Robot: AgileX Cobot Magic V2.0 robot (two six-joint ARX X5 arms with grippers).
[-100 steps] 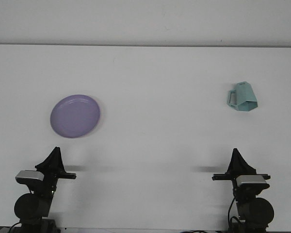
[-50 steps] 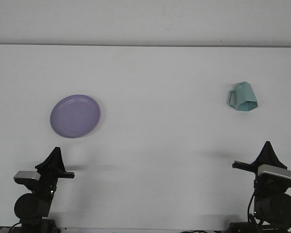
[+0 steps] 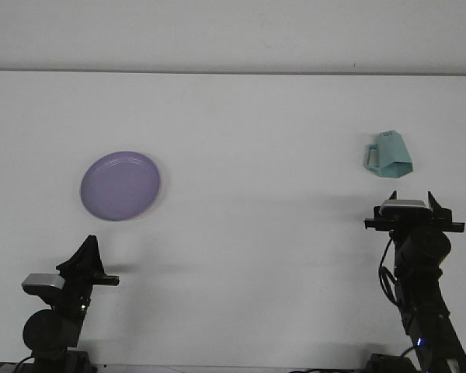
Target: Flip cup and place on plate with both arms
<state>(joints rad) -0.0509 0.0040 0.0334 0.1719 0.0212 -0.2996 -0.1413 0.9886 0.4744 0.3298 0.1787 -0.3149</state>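
A teal cup (image 3: 389, 155) lies tipped on the white table (image 3: 256, 155) at the right, its handle pointing left. A purple plate (image 3: 120, 185) with nothing on it sits at the left. My right gripper (image 3: 412, 196) is raised just in front of the cup, a little to its right and not touching it, open with two fingertips (image 3: 394, 195) spread apart and nothing between them. My left gripper (image 3: 86, 250) rests low near the front edge, in front of the plate and apart from it, seen edge-on.
The table's far edge meets a pale wall (image 3: 233, 35) at the back. A wide stretch of bare table separates plate and cup.
My right arm has risen and reached forward toward the cup, turning so that both fingers now show spread apart. The left arm, cup and plate have stayed put.
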